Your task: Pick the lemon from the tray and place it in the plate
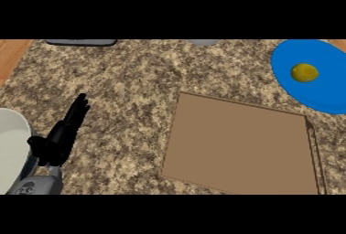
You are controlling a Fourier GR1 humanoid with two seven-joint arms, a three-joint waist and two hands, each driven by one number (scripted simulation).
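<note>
Left robot hand (59, 139) is showing well to the left of the tray (240, 146), rising from its grey forearm (37, 186), which is coming in at the lower edge of the view. Its fingers are lying straight and close together, pointing away from the robot and leaning slightly toward the tray, while its thumb is sticking out on the side facing away from the tray. It is holding nothing. The lemon (305, 72) is lying on the blue plate (326, 57), beyond the tray's far right corner, so the small yellow fruit is sitting well apart from the robot hand, with the whole width of the tray and a stretch of speckled desk (128, 82) lying between them. On the plate, the lemon is resting near the middle, a little toward the side facing the tray's far edge. The plate itself is being cut off by the right edge of the view, and its near rim is lying just beside the tray's far right corner. The tray is sitting flat on the desk, turned at a slight angle. A pale round object (10, 146) is showing on the far side of the robot hand from the tray, partly cut off by the view's edge. A dark flat object (81, 42) is lying far beyond the tray's left corner.
</note>
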